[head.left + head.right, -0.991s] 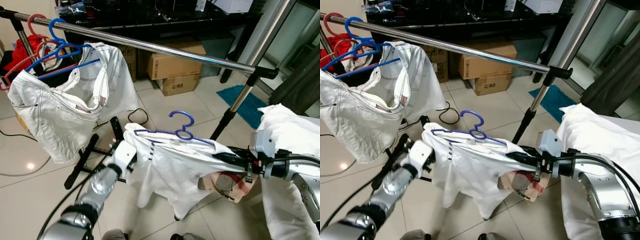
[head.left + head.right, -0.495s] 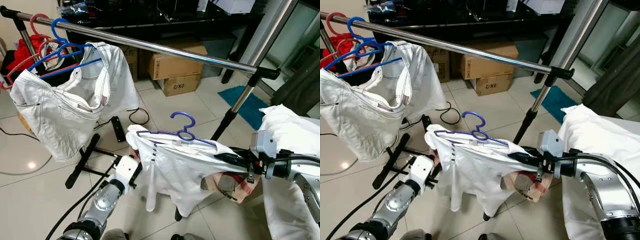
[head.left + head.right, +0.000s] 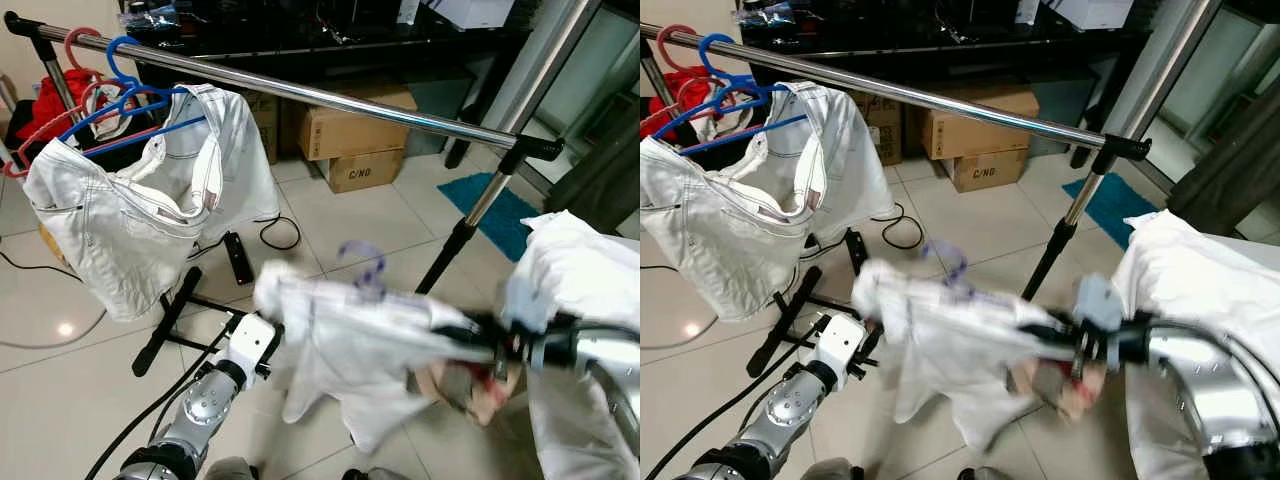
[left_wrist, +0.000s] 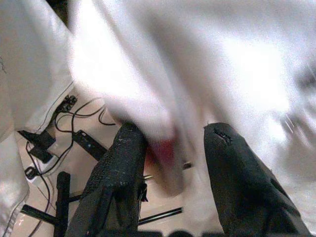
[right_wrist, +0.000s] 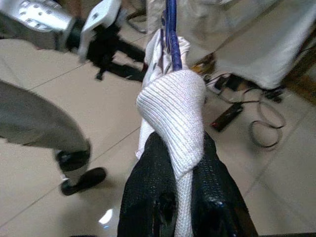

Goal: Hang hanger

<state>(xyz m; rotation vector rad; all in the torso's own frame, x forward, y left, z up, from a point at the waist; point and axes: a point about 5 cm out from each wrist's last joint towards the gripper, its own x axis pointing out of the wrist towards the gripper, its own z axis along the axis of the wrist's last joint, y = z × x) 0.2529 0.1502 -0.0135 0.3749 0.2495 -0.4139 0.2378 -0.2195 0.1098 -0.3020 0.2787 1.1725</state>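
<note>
Below rail, right gripper (image 5: 173,182) — shirt (image 3: 360,350) now blurred

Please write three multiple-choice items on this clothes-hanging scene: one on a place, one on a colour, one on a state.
1. Where are the white shorts?
A. on the floor
B. hung on the steel rail
C. in a box

2. What colour is the hanger inside the white shirt?
A. blue-purple
B. green
C. black

3. How is the right gripper?
A. open and empty
B. shut on the shirt's shoulder
C. resting on the rail

Answers:
1 B: their hanger hooks over the rail.
2 A: the right wrist view shows its blue-purple bar.
3 B: both fingers clamp the knit cloth.
</note>
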